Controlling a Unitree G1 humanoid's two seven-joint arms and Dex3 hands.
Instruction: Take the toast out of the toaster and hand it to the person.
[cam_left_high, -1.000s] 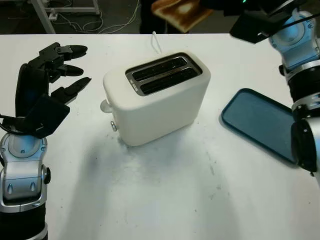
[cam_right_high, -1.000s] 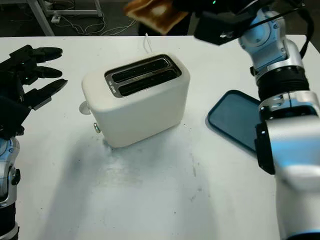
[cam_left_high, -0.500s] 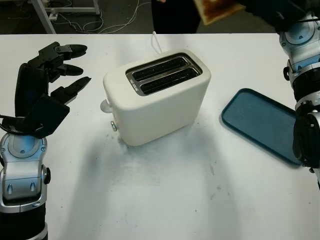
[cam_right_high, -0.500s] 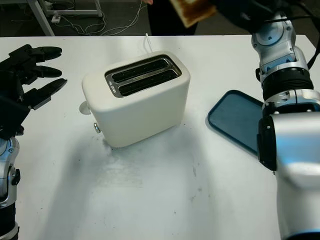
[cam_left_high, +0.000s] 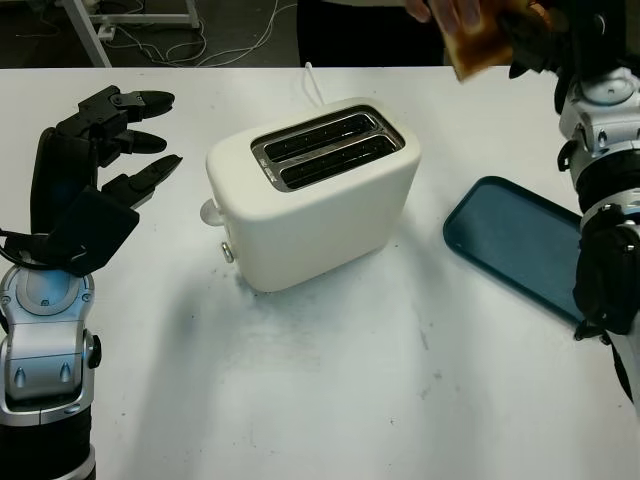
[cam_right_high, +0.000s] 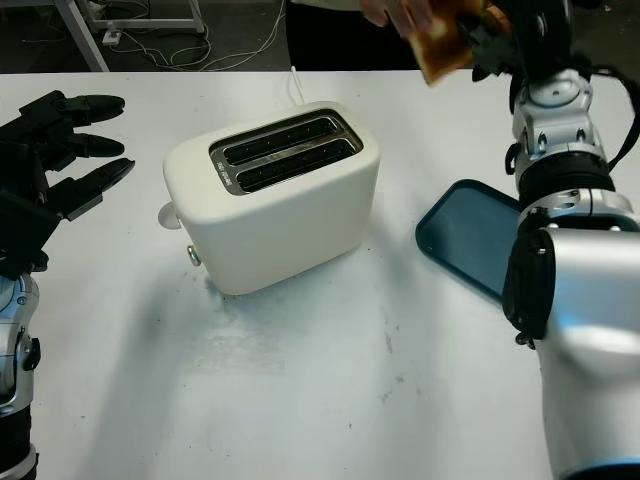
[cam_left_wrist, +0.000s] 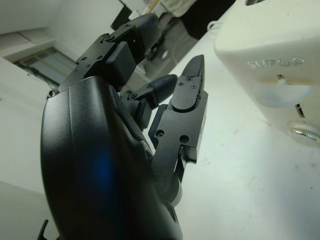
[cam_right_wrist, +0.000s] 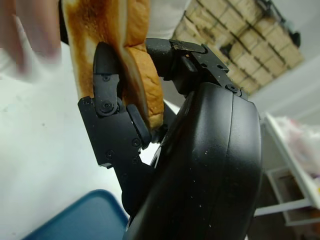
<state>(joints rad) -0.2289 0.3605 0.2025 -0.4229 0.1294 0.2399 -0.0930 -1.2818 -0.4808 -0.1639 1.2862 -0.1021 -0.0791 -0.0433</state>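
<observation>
Now that the right hand (cam_right_wrist: 125, 125) has swung the toast (cam_left_high: 478, 40) from over the toaster (cam_left_high: 315, 190) to beyond the table's far right edge, a person's hand (cam_left_high: 450, 12) reaches for it; the handover looks nearly done. The browned, soft slice stays pinched in black fingers (cam_right_wrist: 107, 95). The left hand (cam_left_high: 90, 165) hangs open near the left edge. The toaster is smooth, rounded, cream; the blue tray (cam_left_high: 515, 245) is flat.

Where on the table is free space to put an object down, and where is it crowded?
The widest bare patch is the near table, in front of the toaster. A narrower strip lies between the toaster and the blue tray. The far right is crowded: the right hand holds the toast where a person's hand reaches for it. The open left hand is beside the toaster.
</observation>
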